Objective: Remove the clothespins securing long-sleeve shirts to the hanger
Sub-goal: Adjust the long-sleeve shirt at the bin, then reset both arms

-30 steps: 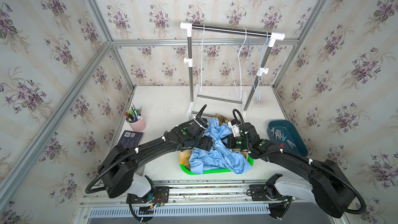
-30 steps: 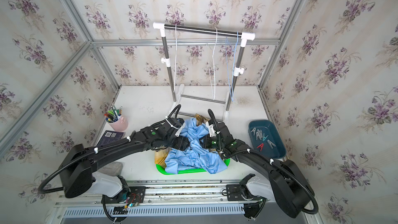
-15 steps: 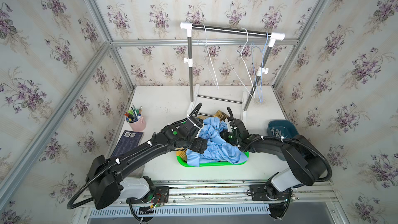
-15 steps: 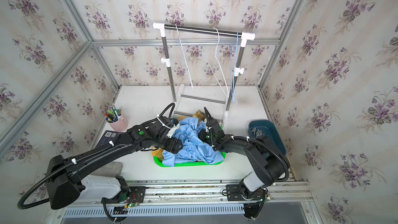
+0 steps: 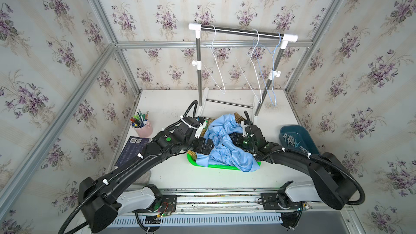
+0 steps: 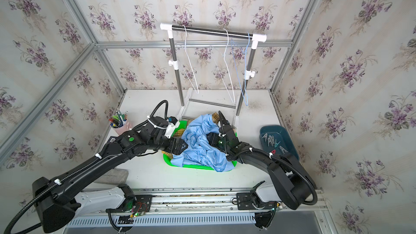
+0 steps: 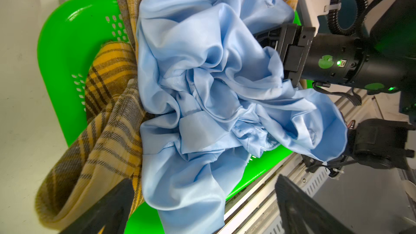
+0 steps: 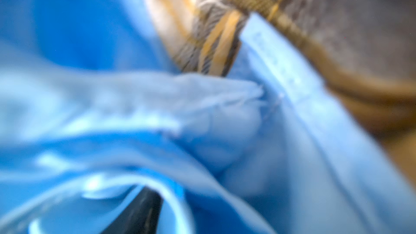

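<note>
Left edge of tabletop: pen cup [image 5: 143, 128] and booklet [image 5: 132, 149], both clear of the work.

Left pincer [image 7: 203, 177]: fingers stand wide apart over the near side of the basket [image 7: 60, 64]. Nothing is held.

Basket, centre of the front edge: holds the plaid shirt [image 7: 108, 109] underneath and the blue shirt [image 5: 222, 151] heaped on top, one fold spilling over the front rim. No pin shows on either shirt.

Rear edge: rack [image 5: 240, 32] carries three bare hangers [image 5: 217, 68].

Right pincer [image 5: 236, 136]: buried in blue cloth. It is at least partly open, but how far cannot be told, and its wrist view is blurred.

Right edge: tray [image 5: 308, 138] holds the pins [image 5: 291, 141], loosely piled, one of them red [image 6: 273, 151].

Assessment: the pins are light, stiff and sprung, and probably skid on a flat surface. They are best pinched at the tail ends. The blue shirt looks limp and slick, so a bunched fold or seam offers the surest hold. The plaid shirt looks coarser and should slip less.
</note>
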